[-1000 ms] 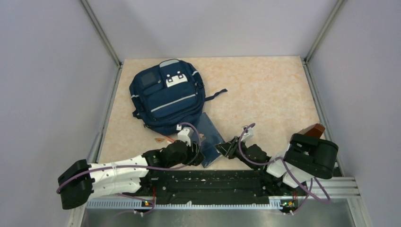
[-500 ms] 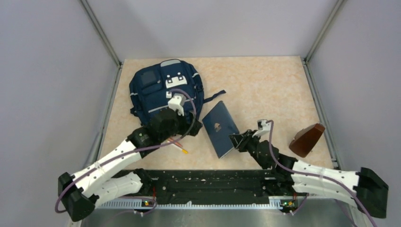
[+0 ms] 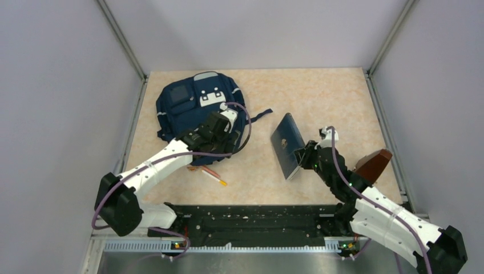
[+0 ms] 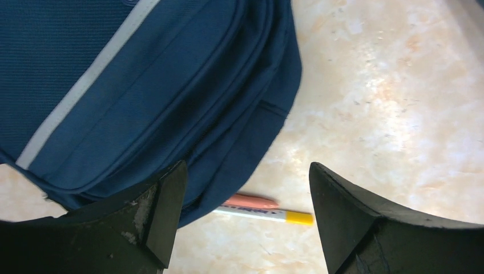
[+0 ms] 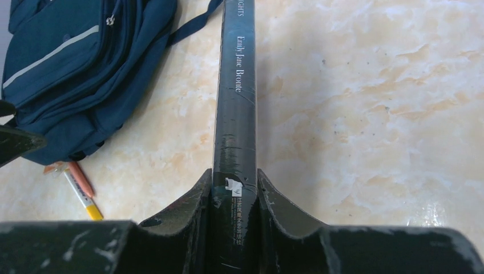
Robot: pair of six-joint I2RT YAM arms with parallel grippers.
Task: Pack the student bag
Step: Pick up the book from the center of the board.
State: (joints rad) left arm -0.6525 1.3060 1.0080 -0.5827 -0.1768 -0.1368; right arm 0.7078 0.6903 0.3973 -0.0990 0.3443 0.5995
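The student bag (image 3: 191, 108) lies flat at the far left of the table (image 3: 331, 103), front pocket with white patches facing up. No opening shows, so its contents cannot be told. Just beside its near edge two pens (image 3: 212, 174) lie on the table, one orange-pink, one white with a yellow cap.

The left arm reaches out from its base over the near right part of the bag. The left claw (image 4: 245, 171) is spread wide above the bag's edge and has hold of nothing.

The right arm stretches to mid-table, well right of the bag. The right claw (image 5: 235, 188) is clamped on the spine end of a dark blue book (image 3: 287, 144), which stands tilted on edge. A brown object (image 3: 374, 165) sits near the right edge.
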